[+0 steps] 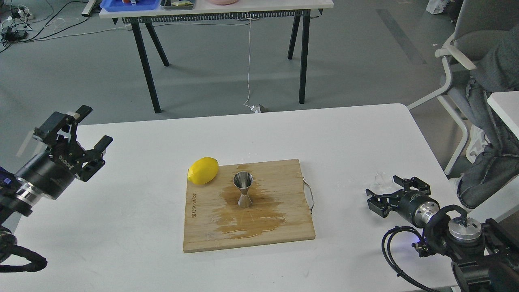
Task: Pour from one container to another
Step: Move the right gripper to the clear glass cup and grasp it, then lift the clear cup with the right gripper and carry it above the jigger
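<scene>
Jigger (243, 189) stands upright near the middle of a wooden board (284, 231), its open top cone facing up; whether it holds liquid cannot be told. A wet patch (251, 221) spreads on the board around its base. A lemon (203, 170) lies at the board's far-left corner. The clear cup (383, 181) sits on the white table (121, 227), well right of the board, just beyond the right gripper (395, 194), whose jaws are spread and empty. The left gripper (94, 129) hovers at far left, jaws apart, grasping nothing.
</scene>
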`<state>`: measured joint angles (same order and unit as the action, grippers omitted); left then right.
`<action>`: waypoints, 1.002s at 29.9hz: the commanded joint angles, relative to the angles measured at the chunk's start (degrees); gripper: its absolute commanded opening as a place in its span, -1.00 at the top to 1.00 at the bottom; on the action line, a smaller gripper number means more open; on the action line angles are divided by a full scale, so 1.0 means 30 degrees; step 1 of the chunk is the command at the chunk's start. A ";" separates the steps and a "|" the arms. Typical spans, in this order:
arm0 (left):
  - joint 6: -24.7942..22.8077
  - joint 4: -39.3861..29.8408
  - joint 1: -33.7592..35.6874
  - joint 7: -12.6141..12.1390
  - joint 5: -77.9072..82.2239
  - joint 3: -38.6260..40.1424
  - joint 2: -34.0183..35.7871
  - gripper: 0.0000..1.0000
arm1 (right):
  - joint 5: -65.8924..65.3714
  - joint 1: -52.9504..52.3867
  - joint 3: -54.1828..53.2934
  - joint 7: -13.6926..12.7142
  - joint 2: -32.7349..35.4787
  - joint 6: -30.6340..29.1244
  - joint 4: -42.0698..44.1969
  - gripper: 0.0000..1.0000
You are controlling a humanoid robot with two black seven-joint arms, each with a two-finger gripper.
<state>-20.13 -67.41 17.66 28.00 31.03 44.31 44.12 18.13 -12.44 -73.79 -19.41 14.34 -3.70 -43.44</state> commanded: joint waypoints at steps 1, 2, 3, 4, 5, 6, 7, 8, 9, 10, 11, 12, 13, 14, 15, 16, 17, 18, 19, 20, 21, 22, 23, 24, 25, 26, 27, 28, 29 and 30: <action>0.0000 0.0144 0.0001 0.0000 0.0000 -0.0003 -0.0029 -0.97 | -0.0448 -0.0042 0.0016 -0.0003 -0.0327 0.0002 0.0270 -0.63; 0.0000 0.0232 0.0001 0.0000 0.0000 -0.0003 -0.0001 -0.97 | -0.0506 -0.0042 0.0016 -0.0003 -0.0356 0.0002 0.0358 -0.57; 0.0000 0.0262 0.0001 0.0000 0.0000 -0.0003 -0.0029 -0.97 | -0.0536 -0.0042 0.0016 -0.0003 -0.0385 0.0002 0.0446 -0.51; 0.0000 0.0291 0.0001 0.0000 0.0000 -0.0003 -0.0030 -0.97 | -0.0536 -0.0042 0.0016 -0.0003 -0.0386 0.0002 0.0447 -0.45; 0.0000 0.0291 0.0001 0.0000 0.0000 -0.0003 -0.0030 -0.97 | -0.0536 -0.0042 0.0016 -0.0003 -0.0415 -0.0027 0.0476 -0.38; 0.0000 0.0320 0.0001 0.0000 0.0000 -0.0003 -0.0030 -0.97 | -0.0536 -0.0042 0.0016 -0.0003 -0.0444 -0.0056 0.0476 -0.33; 0.0000 0.0321 0.0001 0.0000 0.0000 -0.0003 -0.0030 -0.97 | -0.0536 -0.0042 0.0016 -0.0003 -0.0473 -0.0144 0.0476 -0.29; 0.0000 0.0321 0.0001 0.0000 0.0000 -0.0003 -0.0030 -0.97 | -0.0536 -0.0042 0.0016 -0.0003 -0.0474 -0.0261 0.0476 -0.26; 0.0000 0.0321 0.0001 0.0000 0.0000 -0.0003 -0.0030 -0.97 | -0.0536 -0.0013 0.0016 -0.0003 -0.0474 -0.0349 0.0476 -0.26; 0.0000 0.0321 0.0001 0.0000 0.0000 -0.0003 -0.0030 -0.97 | -0.0536 -0.0013 0.0045 -0.0003 -0.0474 -0.0379 0.0447 -0.24; 0.0000 0.0321 0.0001 0.0000 0.0000 -0.0003 -0.0030 -0.97 | -0.0536 -0.0013 0.0016 -0.0003 -0.0474 -0.0379 0.0476 -0.24; 0.0000 0.0321 0.0001 0.0000 0.0000 -0.0003 -0.0030 -0.97 | -0.0536 -0.0013 0.0016 -0.0003 -0.0474 -0.0379 0.0476 -0.23; 0.0000 0.0350 0.0001 0.0000 0.0000 -0.0003 -0.0030 -0.97 | -0.0536 -0.0013 0.0045 -0.0003 -0.0474 -0.0379 0.0476 -0.23; 0.0000 0.0350 0.0001 0.0000 0.0000 -0.0003 -0.0030 -0.97 | -0.0565 -0.0013 0.0016 -0.0003 -0.0474 -0.0379 0.0476 -0.23; 0.0000 0.0379 0.0001 0.0000 0.0000 -0.0003 -0.0030 -0.97 | -0.0566 -0.0013 0.0016 -0.0003 -0.0474 -0.0379 0.0476 -0.23; 0.0000 0.0437 0.0001 0.0000 0.0000 -0.0003 -0.0030 -0.97 | -0.0566 -0.0013 0.0045 -0.0003 -0.0474 -0.0408 0.0476 -0.22; 0.0000 0.0525 0.0001 0.0000 0.0000 -0.0003 -0.0030 -0.97 | -0.0566 -0.0013 0.0016 -0.0003 -0.0474 -0.0437 0.0476 -0.22; 0.0000 0.0584 0.0001 0.0000 0.0000 -0.0003 -0.0030 -0.97 | -0.0566 -0.0013 0.0045 -0.0003 -0.0474 -0.0467 0.0505 -0.21; 0.0000 0.0584 0.0001 0.0000 0.0000 -0.0003 -0.0030 -0.98 | -0.0566 -0.0013 0.0016 -0.0003 -0.0474 -0.0525 0.0506 -0.17; 0.0000 0.0613 0.0001 0.0000 0.0000 -0.0003 -0.0030 -0.98 | -0.0566 -0.0013 0.0045 -0.0003 -0.0474 -0.0583 0.0506 -0.14; 0.0000 0.0614 0.0001 0.0000 0.0000 -0.0003 -0.0030 -0.97 | -0.0566 0.0016 0.0045 0.0026 -0.0474 -0.0642 0.0477 -0.14; 0.0000 0.0614 0.0001 0.0000 0.0000 -0.0003 -0.0030 -0.98 | -0.0566 0.0045 0.0045 0.0026 -0.0474 -0.0643 0.0476 -0.13; 0.0000 0.0614 0.0001 0.0000 0.0000 -0.0003 -0.0030 -0.97 | -0.0566 0.0046 0.0045 0.0084 -0.0474 -0.0643 0.0476 -0.13; 0.0000 0.0614 0.0001 0.0000 0.0000 0.0026 -0.0030 -0.98 | -0.0566 0.0046 0.0045 0.0143 -0.0503 -0.0643 0.0476 -0.11; 0.0000 0.0614 0.0001 0.0000 0.0000 -0.0003 -0.0030 -0.98 | -0.0566 0.0046 0.0045 0.0230 -0.0474 -0.0672 0.0476 -0.10; 0.0000 0.0614 0.0001 0.0000 0.0000 0.0026 -0.0030 -0.98 | -0.0566 0.0046 0.0045 0.0231 -0.0474 -0.0672 0.0476 -0.07; 0.0000 0.0614 0.0001 0.0000 0.0000 -0.0003 -0.0030 -0.98 | -0.0566 0.0075 0.0045 0.0231 -0.0474 -0.0672 0.0476 -0.05; 0.0000 0.0614 0.0001 0.0000 0.0000 -0.0003 -0.0030 -0.98 | -0.0566 0.0046 0.0045 0.0231 -0.0474 -0.0701 0.0447 -0.03; 0.0000 0.0614 0.0001 0.0000 0.0000 -0.0003 -0.0030 -0.98 | -0.0566 0.0075 0.0045 0.0231 -0.0474 -0.0730 0.0447 -0.01; 0.0000 0.0614 0.0001 0.0000 0.0000 -0.0003 -0.0030 -0.98 | -0.0566 0.0075 0.0045 0.0260 -0.0474 -0.0934 0.0447 0.03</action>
<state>-20.13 -65.56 17.66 28.00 31.03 44.30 44.03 16.42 -12.26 -73.65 -18.74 12.88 -5.75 -42.04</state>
